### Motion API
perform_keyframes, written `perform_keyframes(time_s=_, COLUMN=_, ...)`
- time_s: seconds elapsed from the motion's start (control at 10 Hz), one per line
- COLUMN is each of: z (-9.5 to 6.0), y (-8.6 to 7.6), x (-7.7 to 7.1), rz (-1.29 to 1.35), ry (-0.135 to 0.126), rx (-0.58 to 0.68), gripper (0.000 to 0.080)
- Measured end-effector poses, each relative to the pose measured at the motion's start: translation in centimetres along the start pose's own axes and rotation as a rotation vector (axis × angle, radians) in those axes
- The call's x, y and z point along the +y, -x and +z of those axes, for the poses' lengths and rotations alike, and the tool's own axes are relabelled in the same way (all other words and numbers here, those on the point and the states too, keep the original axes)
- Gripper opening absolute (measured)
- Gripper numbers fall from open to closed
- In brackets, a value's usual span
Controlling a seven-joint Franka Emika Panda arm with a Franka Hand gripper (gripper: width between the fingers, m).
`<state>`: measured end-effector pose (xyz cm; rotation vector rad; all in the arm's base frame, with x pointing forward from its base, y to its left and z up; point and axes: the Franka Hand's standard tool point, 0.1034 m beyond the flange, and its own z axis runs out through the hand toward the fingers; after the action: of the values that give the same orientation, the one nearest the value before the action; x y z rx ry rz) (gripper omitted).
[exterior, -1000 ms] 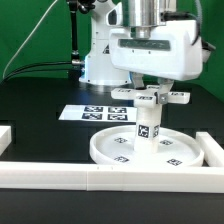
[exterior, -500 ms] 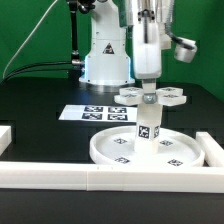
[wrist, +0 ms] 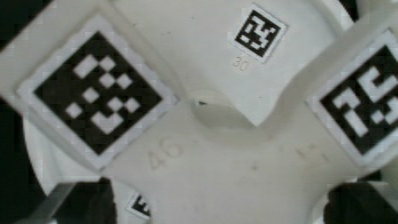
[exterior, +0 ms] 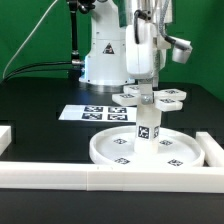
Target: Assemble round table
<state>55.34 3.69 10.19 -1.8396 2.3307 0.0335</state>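
Observation:
The large rimmed round disc (exterior: 105, 152) lies flat on the black table. The short cylinder post (exterior: 146, 128) stands upright at its middle. The four-armed cross piece (exterior: 170, 97) sits on top of the post, with its arms spread level. My gripper (exterior: 147, 88) comes straight down onto the cross piece's centre and is opening to release it. In the wrist view the cross piece (wrist: 214, 150) fills the picture with its tags. My dark fingers (wrist: 86, 198) show on either side of its hub, around the gripper's midpoint (wrist: 217, 205). The post is hidden there.
The marker board (exterior: 85, 113) lies behind the disc, toward the exterior view's left. Long white rails run along the front (exterior: 60, 176), the right (exterior: 212, 150) and the left (exterior: 5, 135). The arm's white base (exterior: 105, 55) stands at the back.
My gripper has turned about its vertical axis, from broadside to edge-on. The cross piece's arms have turned with it on top of the post. Disc and post stay put.

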Motion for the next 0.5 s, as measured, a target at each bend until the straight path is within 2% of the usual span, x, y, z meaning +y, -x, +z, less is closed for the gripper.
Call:
perform_keyframes(time_s=0.3, z=-2.2, y=0.9, x=-0.4, rz=-0.015, ry=-0.011, rx=-0.029, gripper=0.0648)
perform_keyframes(time_s=0.5, z=-2.0, y=1.0, x=-0.3, rz=-0.041, ry=-0.009, rx=-0.027, gripper=0.0649)
